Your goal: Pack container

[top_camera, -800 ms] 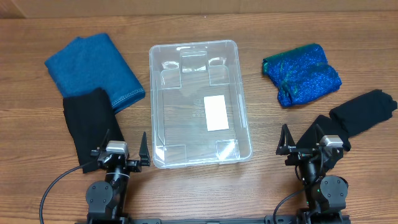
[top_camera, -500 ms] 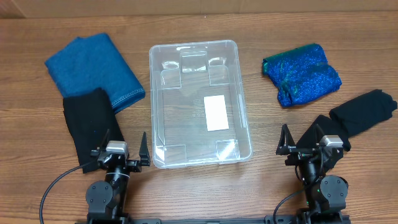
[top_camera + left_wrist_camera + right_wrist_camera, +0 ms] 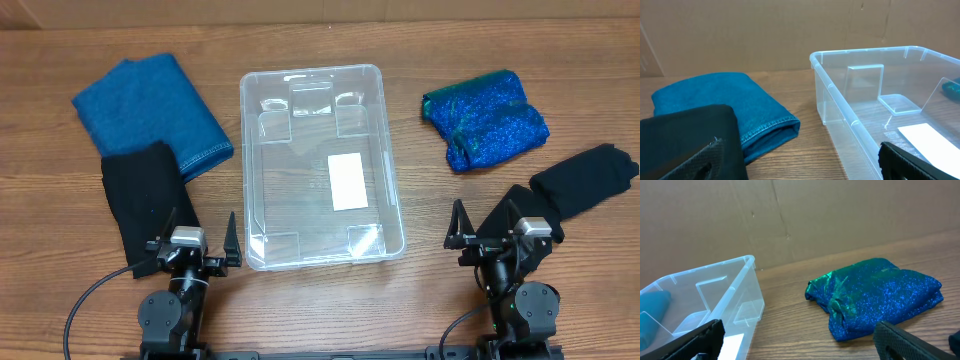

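Observation:
The clear plastic container (image 3: pixel 318 165) stands empty in the middle of the table, a white label (image 3: pixel 347 182) on its bottom. It also shows in the left wrist view (image 3: pixel 875 100) and the right wrist view (image 3: pixel 705 305). A folded blue cloth (image 3: pixel 152 112) and a black cloth (image 3: pixel 145 195) lie to its left. A sparkly blue-green cloth (image 3: pixel 486 118) and a black cloth (image 3: pixel 575 190) lie to its right. My left gripper (image 3: pixel 195 245) is open and empty near the front, left of the container. My right gripper (image 3: pixel 490 235) is open and empty at the front right.
A cardboard wall (image 3: pixel 765 30) stands behind the table. The table's wood runs on past both arm bases. Bare wood (image 3: pixel 420 290) shows between the container and the right gripper.

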Robot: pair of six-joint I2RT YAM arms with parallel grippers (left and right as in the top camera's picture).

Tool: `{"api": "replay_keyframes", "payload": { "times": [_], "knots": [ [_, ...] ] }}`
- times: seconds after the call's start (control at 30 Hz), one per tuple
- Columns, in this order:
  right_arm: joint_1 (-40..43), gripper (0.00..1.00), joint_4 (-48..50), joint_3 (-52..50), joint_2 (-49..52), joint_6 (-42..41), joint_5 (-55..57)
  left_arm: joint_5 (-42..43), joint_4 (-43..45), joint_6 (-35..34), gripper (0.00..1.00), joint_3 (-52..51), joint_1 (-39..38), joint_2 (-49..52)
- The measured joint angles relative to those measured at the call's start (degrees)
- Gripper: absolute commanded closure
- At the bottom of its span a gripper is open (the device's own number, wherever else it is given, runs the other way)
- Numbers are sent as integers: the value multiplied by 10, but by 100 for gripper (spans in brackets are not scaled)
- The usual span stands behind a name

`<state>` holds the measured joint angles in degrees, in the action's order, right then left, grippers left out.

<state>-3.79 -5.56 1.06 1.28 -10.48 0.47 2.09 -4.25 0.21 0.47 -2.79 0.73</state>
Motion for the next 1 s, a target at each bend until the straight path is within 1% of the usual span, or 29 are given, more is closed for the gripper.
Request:
{"api": "replay_keyframes", "payload": {
  "times": [0.87, 0.9, 1.0],
  "knots": [
    [0, 0, 0, 0, 0, -6, -12, -1, 0, 0, 0, 0, 0, 0],
    [0, 0, 0, 0, 0, -16, -16, 0, 0, -3, 0, 0, 0, 0],
    [0, 0, -9, 1, 0, -54, -16, 13, -26, -55, 0, 9, 0, 0]
  ]
}}
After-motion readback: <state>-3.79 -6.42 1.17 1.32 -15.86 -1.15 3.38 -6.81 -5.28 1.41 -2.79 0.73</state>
